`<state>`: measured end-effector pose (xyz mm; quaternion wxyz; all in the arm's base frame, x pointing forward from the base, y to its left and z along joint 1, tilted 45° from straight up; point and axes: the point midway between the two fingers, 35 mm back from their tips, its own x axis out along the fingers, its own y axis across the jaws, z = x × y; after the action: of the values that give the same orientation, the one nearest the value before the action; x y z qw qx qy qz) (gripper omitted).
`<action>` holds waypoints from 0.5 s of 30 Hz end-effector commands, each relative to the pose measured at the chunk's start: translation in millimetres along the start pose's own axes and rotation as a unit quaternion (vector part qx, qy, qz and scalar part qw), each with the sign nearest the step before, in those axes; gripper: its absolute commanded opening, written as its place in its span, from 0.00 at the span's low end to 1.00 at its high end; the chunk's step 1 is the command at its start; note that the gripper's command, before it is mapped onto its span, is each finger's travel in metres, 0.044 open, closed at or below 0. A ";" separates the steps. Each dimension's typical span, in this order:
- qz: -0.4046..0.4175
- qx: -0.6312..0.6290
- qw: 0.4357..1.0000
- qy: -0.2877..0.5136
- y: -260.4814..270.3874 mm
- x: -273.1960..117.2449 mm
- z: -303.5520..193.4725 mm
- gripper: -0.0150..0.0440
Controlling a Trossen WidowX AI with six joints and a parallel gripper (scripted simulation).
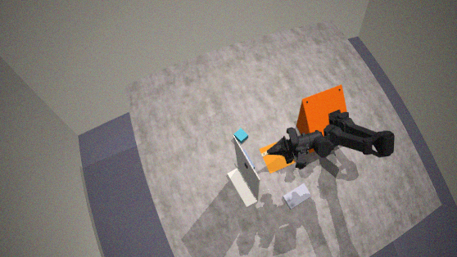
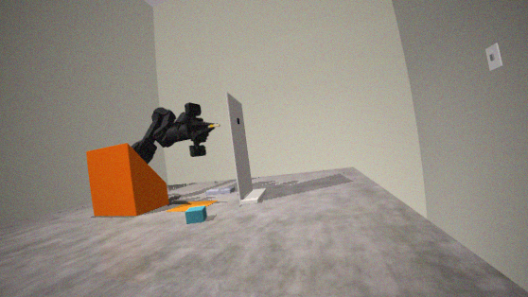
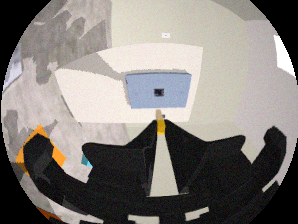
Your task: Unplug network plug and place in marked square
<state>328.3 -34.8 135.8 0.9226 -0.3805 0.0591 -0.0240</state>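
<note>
The small plug, cream with a yellow part [image 1: 264, 154] [image 2: 216, 125] [image 3: 159, 114], is out of the socket and sticks forward from the fingertips. My gripper [image 1: 269, 153] [image 2: 211, 126] [image 3: 160, 122] is shut on it, high above the table, with a gap between plug and panel. The upright panel [image 1: 250, 177] [image 2: 238, 151] [image 3: 95, 92] carries a blue plate [image 3: 142, 95] with a dark, empty socket hole [image 3: 158, 92]. The marked square, flat and orange-yellow [image 1: 275, 165] [image 2: 204, 204] [image 3: 40, 132], lies on the table below the gripper. The fingers hide most of the plug's body.
A large orange wedge block [image 1: 323, 108] [image 2: 111, 182] stands by the arm's base. A teal cube [image 1: 241, 135] [image 2: 196, 216] [image 3: 85, 160] lies near the panel's end. A pale lilac box [image 1: 297, 196] [image 2: 220, 191] lies beside the square. The panel's white foot [image 1: 242, 189] extends behind it.
</note>
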 end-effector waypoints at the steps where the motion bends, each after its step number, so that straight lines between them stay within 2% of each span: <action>1: 0.001 -0.002 1.000 -0.002 0.3 -3.6 -0.7 0.25; 15: 0.001 -0.001 1.000 0.000 -27.0 -6.6 -0.8 0.25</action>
<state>322.8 -48.5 145.8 0.9229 -0.3790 0.0638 -0.0227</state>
